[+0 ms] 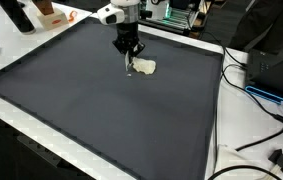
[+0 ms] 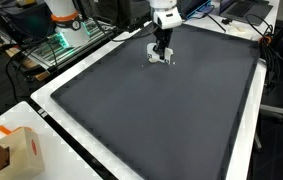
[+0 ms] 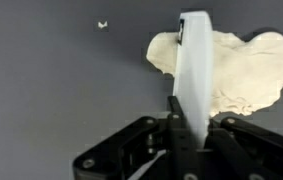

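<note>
One black tool (image 3: 191, 128) is clenched on a flat white strip (image 3: 193, 70), pinching its lower end in the wrist view. Strip's far end overlaps a cream lump (image 3: 243, 68), soft-looking w/ an uneven outline, lying on a dark mat (image 1: 71, 100). In both exterior views the tool points straight down near the mat's far edge, lump just beside it. Tiny white speck (image 3: 102, 24) sits on the mat, apart from the lump. Mat covers most of a white desk (image 1: 217, 150). Cardboard box (image 2: 21, 152) at one desk corner.
</note>
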`<act>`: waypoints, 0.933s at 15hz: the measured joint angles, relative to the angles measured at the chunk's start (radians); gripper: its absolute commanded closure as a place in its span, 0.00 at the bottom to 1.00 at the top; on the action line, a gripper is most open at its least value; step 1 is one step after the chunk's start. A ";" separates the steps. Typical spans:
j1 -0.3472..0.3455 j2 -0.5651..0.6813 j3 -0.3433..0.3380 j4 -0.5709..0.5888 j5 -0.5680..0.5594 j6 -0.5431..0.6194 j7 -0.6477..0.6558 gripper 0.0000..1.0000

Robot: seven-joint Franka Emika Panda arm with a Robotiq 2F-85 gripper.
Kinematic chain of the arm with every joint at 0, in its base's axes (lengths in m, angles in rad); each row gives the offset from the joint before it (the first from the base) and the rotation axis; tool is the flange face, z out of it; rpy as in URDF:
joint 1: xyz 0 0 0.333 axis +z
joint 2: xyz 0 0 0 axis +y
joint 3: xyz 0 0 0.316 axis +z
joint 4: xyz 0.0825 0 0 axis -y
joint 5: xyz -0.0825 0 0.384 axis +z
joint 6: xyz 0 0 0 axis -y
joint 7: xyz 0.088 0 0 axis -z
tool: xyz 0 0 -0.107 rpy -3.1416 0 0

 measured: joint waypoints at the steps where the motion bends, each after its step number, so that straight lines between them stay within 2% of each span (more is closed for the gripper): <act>1: -0.001 -0.003 0.000 -0.005 0.000 0.000 0.000 0.99; 8: -0.007 -0.017 0.004 -0.029 0.018 -0.001 -0.008 0.99; 14: -0.030 -0.035 0.022 -0.058 0.081 0.002 -0.072 0.99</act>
